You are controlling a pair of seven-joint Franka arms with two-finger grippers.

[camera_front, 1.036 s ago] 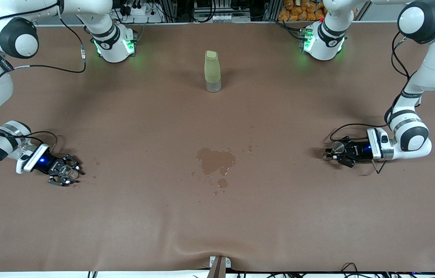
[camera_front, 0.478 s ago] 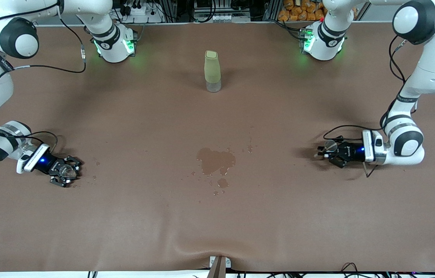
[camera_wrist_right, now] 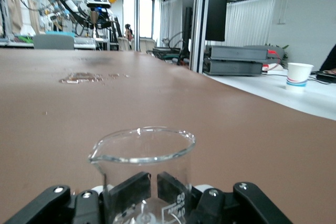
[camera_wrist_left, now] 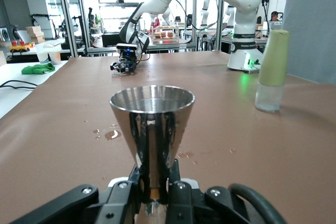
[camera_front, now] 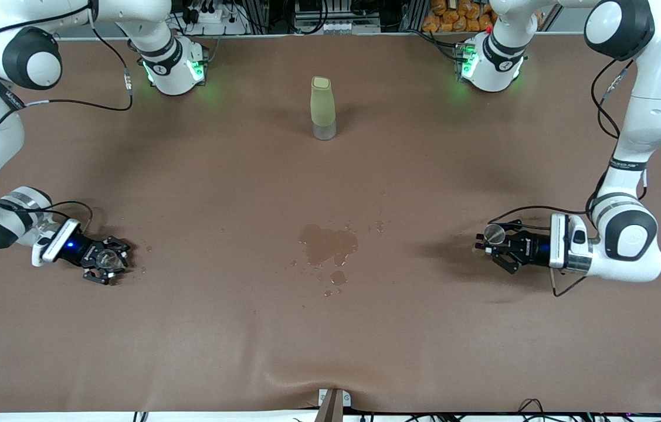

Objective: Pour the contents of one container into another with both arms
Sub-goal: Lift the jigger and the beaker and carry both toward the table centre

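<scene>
Down at the lower left of the front frame, the right gripper point(camera_front: 106, 259) sits low over the brown bench point(camera_front: 330, 328), jaws clamped on the little clear cup point(camera_front: 108, 256). From the right wrist view, that cup point(camera_wrist_right: 143, 166) stands upright between the jaws, pouring lip showing at its rim.

Over at the right of the front frame, the left gripper point(camera_front: 494, 245) hovers well above the bench, jaws clamped on the metal jigger point(camera_front: 494, 234). The left wrist view shows the jigger point(camera_wrist_left: 152, 129) upright, pinched at its narrow waist, upper cone open to the top.

The two grippers are well apart, one toward each end of the bench. Between them, in the middle of the front frame, lies a wet patch point(camera_front: 328, 244) with small drops scattered around it. Higher in the frame, the pale-green bottle point(camera_front: 322, 108) stands upright on its own, touched by nothing.
</scene>
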